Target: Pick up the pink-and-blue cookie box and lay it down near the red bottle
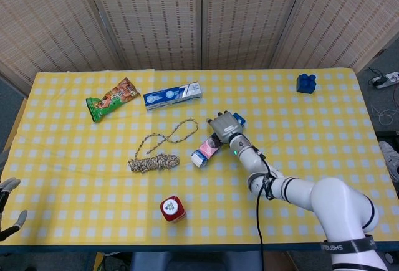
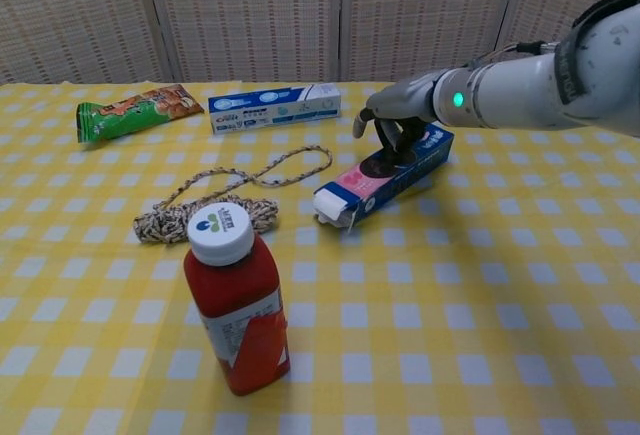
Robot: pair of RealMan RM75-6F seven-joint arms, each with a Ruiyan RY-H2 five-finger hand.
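Now, box place: the cookie box [image 2: 385, 177] lies flat, long way slanting toward the red bottle [image 2: 236, 303], well apart.
Right hand [image 2: 398, 115]: fingers curled down onto the far end; hold unclear.
Nearer hand: the right; the left hand [image 1: 7, 212] waits open, far away.

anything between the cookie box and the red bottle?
Nothing visible. The cookie box lies under the right hand; bare tablecloth runs from it to the red bottle. The rope lies left of that line.
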